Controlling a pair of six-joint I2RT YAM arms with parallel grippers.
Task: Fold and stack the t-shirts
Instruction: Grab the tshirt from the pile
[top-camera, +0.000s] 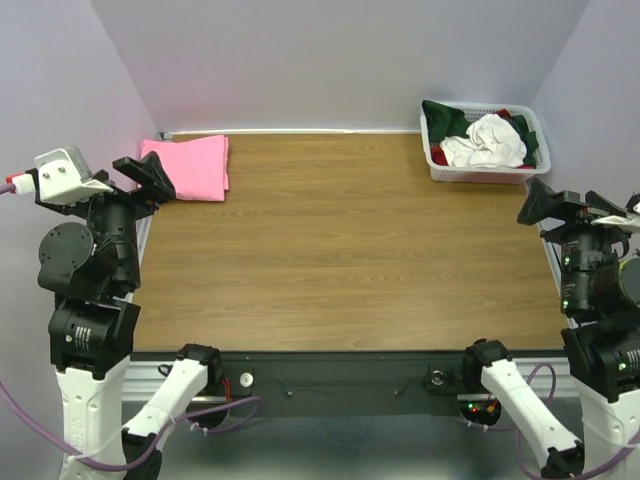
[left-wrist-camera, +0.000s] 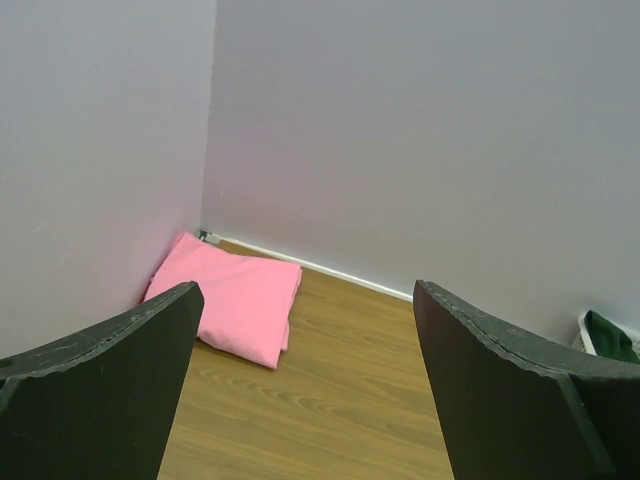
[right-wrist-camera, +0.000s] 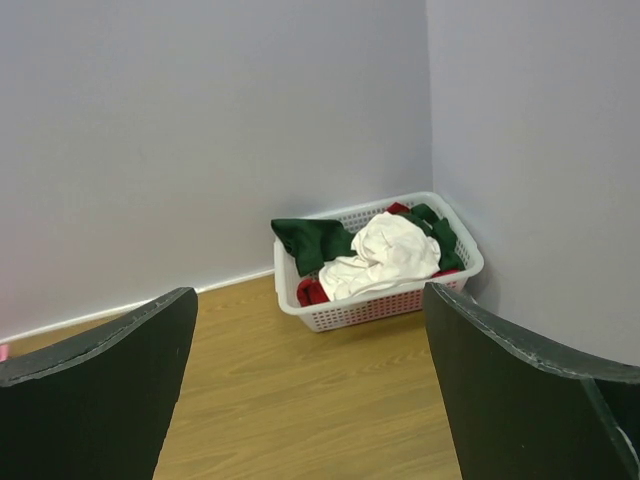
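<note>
A folded pink t-shirt (top-camera: 188, 168) lies flat in the far left corner of the wooden table (top-camera: 340, 250); the left wrist view shows this pink t-shirt (left-wrist-camera: 235, 300) against the walls. More t-shirts sit crumpled in a white lattice basket (top-camera: 480, 177) at the far right: a white one (right-wrist-camera: 390, 255) on top, dark green ones beside it, and a red one (right-wrist-camera: 312, 291) beneath. My left gripper (top-camera: 150, 178) hovers open just in front of the pink t-shirt, empty. My right gripper (top-camera: 545, 202) hangs open at the right edge, well short of the basket (right-wrist-camera: 370, 312), empty.
Pale purple walls close the table in on the left, back and right. A black rail (top-camera: 340, 365) with both arm bases runs along the near edge. Bare wood lies between the pink t-shirt and the basket.
</note>
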